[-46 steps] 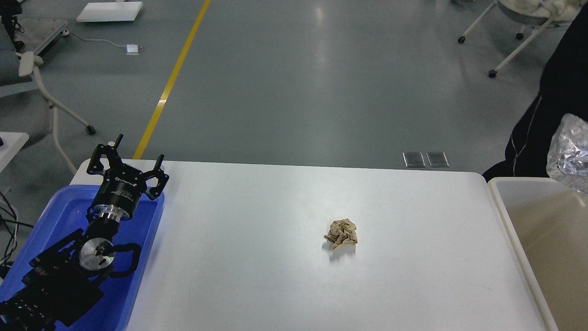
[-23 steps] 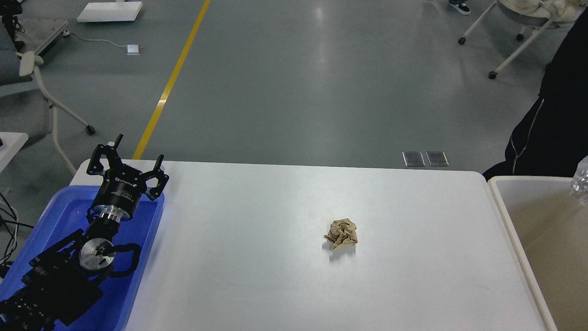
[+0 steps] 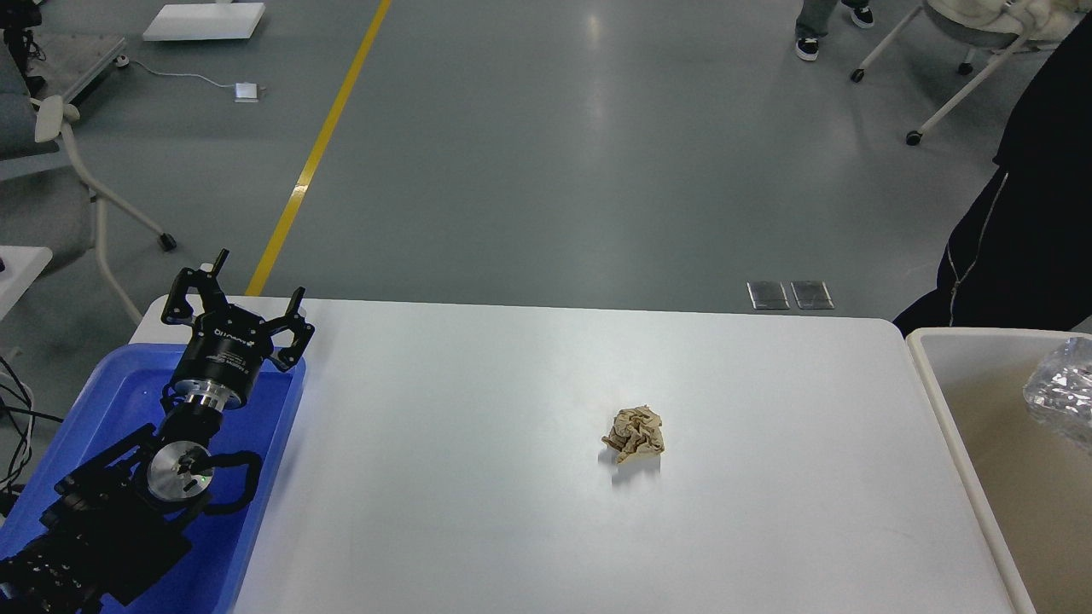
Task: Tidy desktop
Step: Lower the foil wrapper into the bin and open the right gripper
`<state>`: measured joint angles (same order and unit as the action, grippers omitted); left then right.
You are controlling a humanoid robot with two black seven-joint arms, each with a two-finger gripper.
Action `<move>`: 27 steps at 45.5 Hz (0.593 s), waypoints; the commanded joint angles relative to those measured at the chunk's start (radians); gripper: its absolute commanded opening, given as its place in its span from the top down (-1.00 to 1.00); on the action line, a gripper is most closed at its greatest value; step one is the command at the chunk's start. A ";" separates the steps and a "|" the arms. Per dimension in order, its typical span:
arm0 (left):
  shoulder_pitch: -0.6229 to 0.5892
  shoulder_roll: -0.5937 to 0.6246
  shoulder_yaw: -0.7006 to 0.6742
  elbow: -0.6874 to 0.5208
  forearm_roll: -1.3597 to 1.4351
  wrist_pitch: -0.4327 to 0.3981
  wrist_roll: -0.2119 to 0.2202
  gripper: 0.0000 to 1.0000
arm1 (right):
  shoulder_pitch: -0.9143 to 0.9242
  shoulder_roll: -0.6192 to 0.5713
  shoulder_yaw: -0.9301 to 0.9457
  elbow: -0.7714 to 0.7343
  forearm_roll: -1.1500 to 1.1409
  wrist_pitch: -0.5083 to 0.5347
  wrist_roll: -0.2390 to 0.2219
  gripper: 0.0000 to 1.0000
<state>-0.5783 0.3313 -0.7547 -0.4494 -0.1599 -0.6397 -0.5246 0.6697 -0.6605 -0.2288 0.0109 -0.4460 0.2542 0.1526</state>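
Observation:
The white desktop [image 3: 478, 477] fills the lower middle of the head view. A crumpled ball of brown paper [image 3: 635, 433] lies on it, right of centre. My left gripper [image 3: 237, 294] is open and empty, held over the far end of the blue tray [image 3: 102, 426] at the table's left edge, far from the paper. My right gripper is not in view.
An off-white bin [image 3: 947, 418] with a beige inside stands against the table's right edge; a crumpled clear plastic piece [image 3: 1062, 392] shows in it. A person in black [image 3: 1024, 239] stands behind the bin. Wheeled chairs stand on the floor behind.
The clear plastic piece at the right edge moved partly out of view, then shows lower inside the bin. The person shifted slightly. My left arm has not moved.

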 commanded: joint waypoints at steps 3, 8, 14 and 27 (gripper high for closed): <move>0.000 0.000 0.002 0.000 0.000 0.000 0.000 -1.00 | -0.077 0.119 0.026 -0.011 0.026 -0.076 -0.030 1.00; 0.000 0.000 0.000 0.000 0.000 0.000 0.000 -1.00 | -0.088 0.127 0.042 -0.011 0.026 -0.076 -0.031 1.00; 0.000 0.000 0.000 0.000 0.000 0.000 0.000 -1.00 | -0.088 0.125 0.043 -0.011 0.026 -0.076 -0.031 1.00; 0.000 0.000 0.000 0.000 -0.001 0.000 0.000 -1.00 | -0.090 0.124 0.046 -0.011 0.026 -0.167 -0.028 -0.02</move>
<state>-0.5783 0.3313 -0.7547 -0.4495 -0.1596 -0.6397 -0.5247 0.5874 -0.5431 -0.1878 0.0014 -0.4218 0.1699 0.1242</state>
